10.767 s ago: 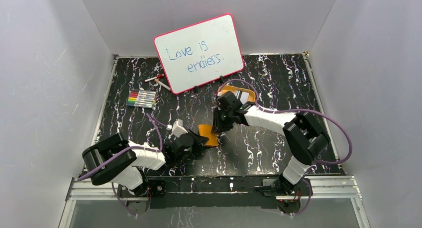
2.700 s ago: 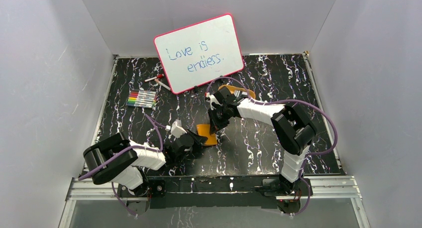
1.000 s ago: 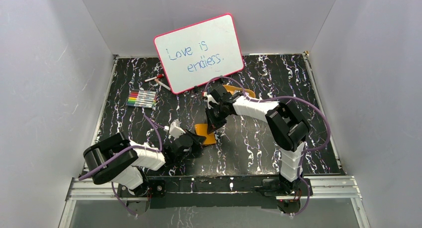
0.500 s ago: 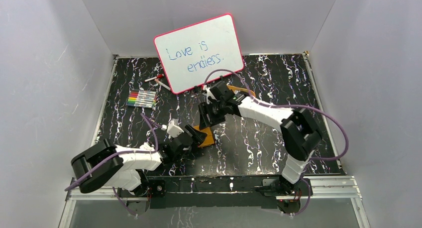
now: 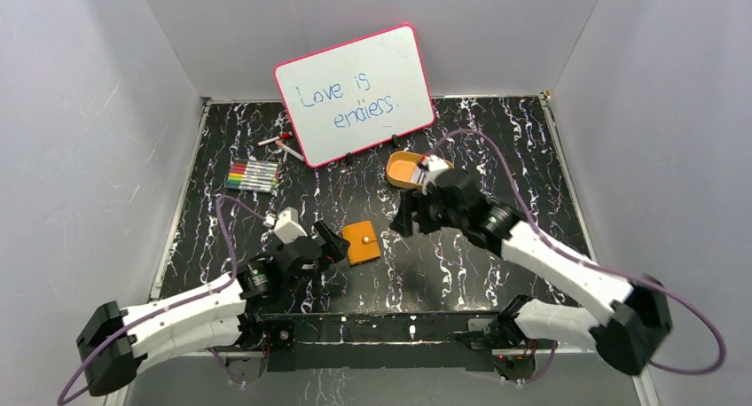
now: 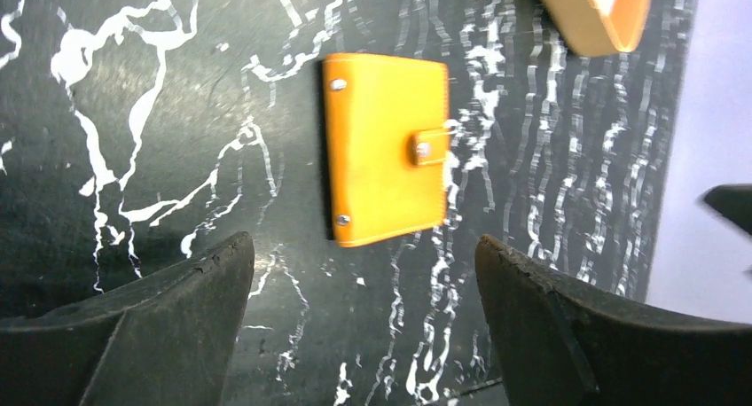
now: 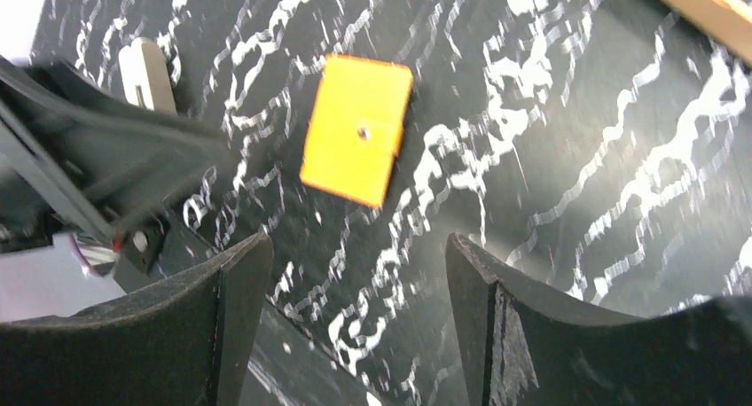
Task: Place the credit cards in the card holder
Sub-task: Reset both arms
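holder (image 5: 361,243) lies closed (snap tab up) on the surface (image 5: 461,269), touching neither gripper. left gripper (image 6: 362,255) spread wide, empty. right gripper (image 7: 356,246) spread wide, empty.

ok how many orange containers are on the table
2: the closed card holder lies front centre; the oval tray sits farther back, just below the whiteboard. Others may be hidden.
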### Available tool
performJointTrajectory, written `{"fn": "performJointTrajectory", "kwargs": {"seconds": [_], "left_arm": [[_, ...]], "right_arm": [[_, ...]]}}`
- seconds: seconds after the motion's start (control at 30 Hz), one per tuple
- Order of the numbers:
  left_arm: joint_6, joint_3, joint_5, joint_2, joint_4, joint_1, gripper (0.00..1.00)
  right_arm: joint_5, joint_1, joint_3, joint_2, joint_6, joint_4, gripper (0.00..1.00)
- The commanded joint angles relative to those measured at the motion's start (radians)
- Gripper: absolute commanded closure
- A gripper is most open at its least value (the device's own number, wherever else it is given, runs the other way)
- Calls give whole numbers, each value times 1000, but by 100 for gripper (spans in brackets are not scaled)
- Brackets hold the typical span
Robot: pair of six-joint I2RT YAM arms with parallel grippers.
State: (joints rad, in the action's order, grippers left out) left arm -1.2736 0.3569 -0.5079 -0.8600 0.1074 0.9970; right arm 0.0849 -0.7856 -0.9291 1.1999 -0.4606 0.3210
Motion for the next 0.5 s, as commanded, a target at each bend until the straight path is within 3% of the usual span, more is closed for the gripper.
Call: {"fn": "performJointTrajectory", "kwargs": {"seconds": [0.0, 0.23, 0.47], "left_arm": [[203, 94, -46, 144, 163, -2, 9], [224, 286, -197, 126, 336, -4, 5], [325, 349, -181, 94, 330, -4, 5]], "right_arm": [[-74, 1, 188, -262, -27, -62, 20], [-74, 2, 197, -356, -27, -62, 20], [-74, 2, 183, -381, -27, -62, 20]]}}
